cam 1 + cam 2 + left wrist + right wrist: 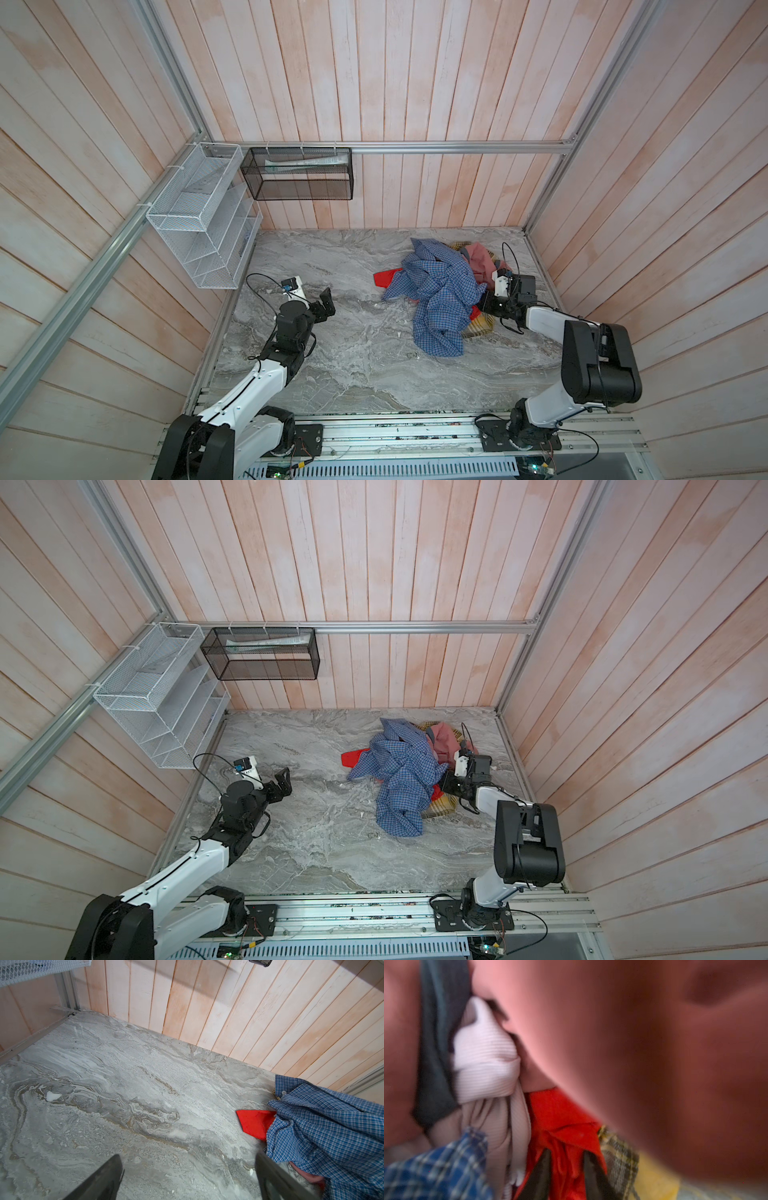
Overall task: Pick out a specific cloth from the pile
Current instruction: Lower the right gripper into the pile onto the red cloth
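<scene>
R gripper [568, 1169] is sunk into the right side of the pile [446, 307], toward the right of the desk [353, 374]. In the right wrist view its fingers are seen narrow, w/ a bunched fold of the red cloth [560, 1118] pinched between them. L gripper [325, 303] is held wide and empty over bare desk, well apart from the pile.

Red cloth: mostly buried. One flat corner is seen poking out on the pile's left side in both top views, and a second patch is exposed at the R gripper. The rest is covered by the blue checked shirt [432, 274].

Risks, as judged:
- Shirt is draped over the cloth's middle. If the cloth is pulled straight out, the shirt is prob. dragged along and the pile scattered.
- Pinched fold is small and the fabric thin, so slip-out is poss. under the shirt's weight.
- Yellow plaid cloth [482, 328] and pale lilac garment [485, 1059] are found just beside the fingers. Either could be snagged w/ the red.
- Right wrist cam is crowded by the dusty-pink garment [482, 259] and blurred, so the grip is hard to check.

Count: grippers 2; red cloth 1; blue checked shirt 1; dusty-pink garment 1; pale lilac garment 1; yellow plaid cloth 1; wall baskets 2, i.e. white basket [199, 216] and black basket [297, 174].
</scene>
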